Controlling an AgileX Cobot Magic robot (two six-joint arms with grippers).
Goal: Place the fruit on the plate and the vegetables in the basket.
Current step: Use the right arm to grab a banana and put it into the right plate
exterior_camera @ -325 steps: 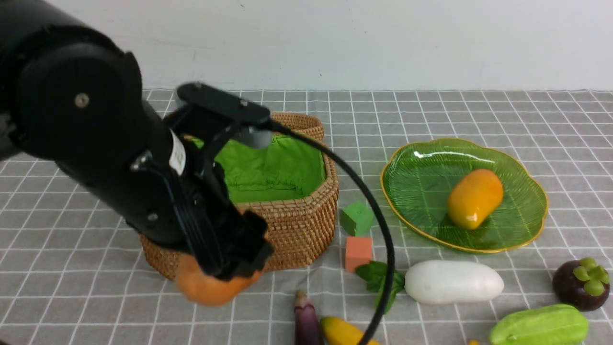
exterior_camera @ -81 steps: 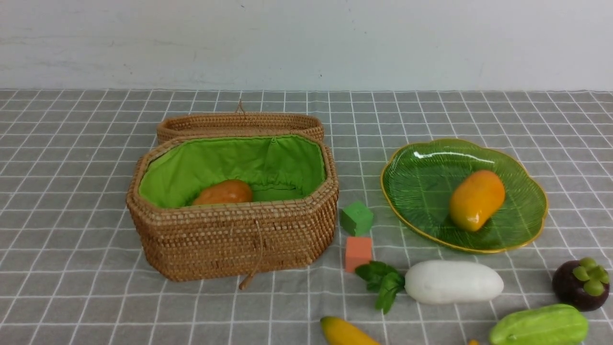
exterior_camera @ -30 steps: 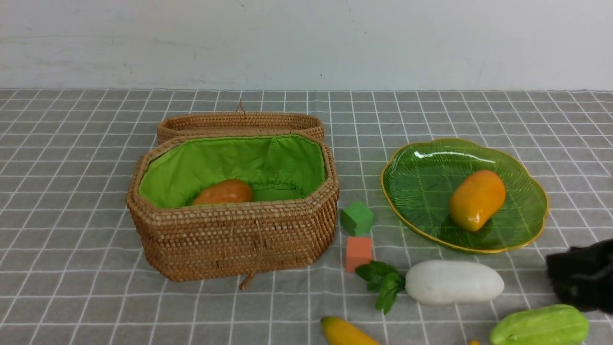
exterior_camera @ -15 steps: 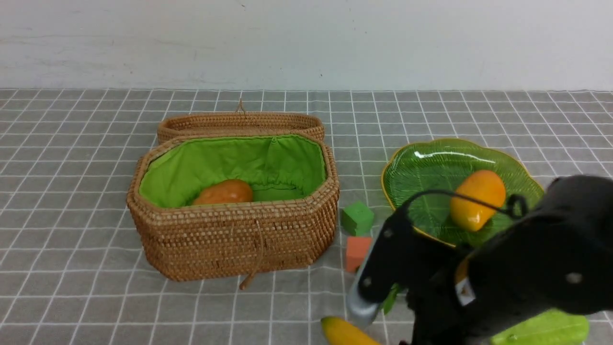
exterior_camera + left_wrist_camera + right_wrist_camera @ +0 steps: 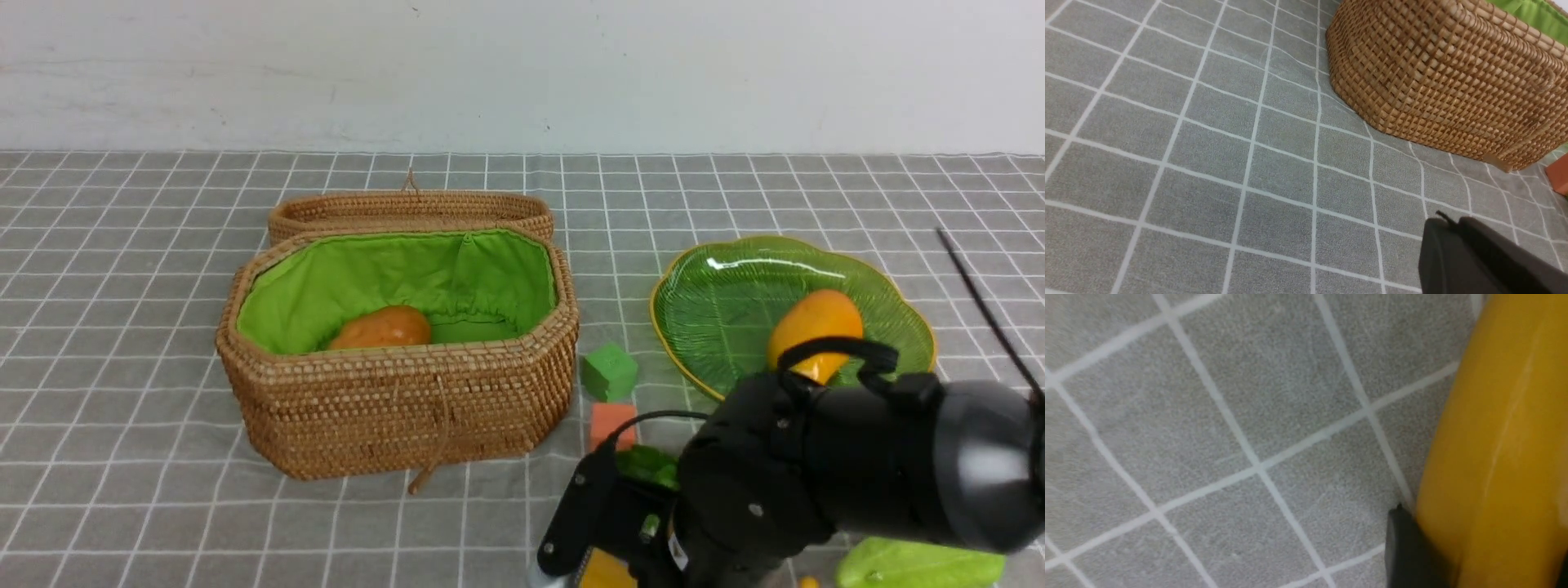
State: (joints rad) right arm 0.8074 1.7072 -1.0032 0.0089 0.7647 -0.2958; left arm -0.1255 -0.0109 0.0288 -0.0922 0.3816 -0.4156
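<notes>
my left claw (image 5: pixel 1447 241) is closed and empty, low over the table (image 5: pixel 122 457) off the basket's (image 5: pixel 392 408) front left corner. the basket stands open left of the middle with one potato (image 5: pixel 381 328) in it. at the table's front edge i am on the banana (image 5: pixel 1502 416) step. my right claw (image 5: pixel 1484 561) straddles it, one finger (image 5: pixel 1404 547) against its side, but i cannot tell if it has clamped. next, i judge, i need a firm hold, then a lift back and right to the plate (image 5: pixel 718 310), where the mango (image 5: pixel 816 327) lies. the plate's left half is free. the green cube (image 5: pixel 608 371) and orange cube (image 5: pixel 611 423) stand near that path.
</notes>
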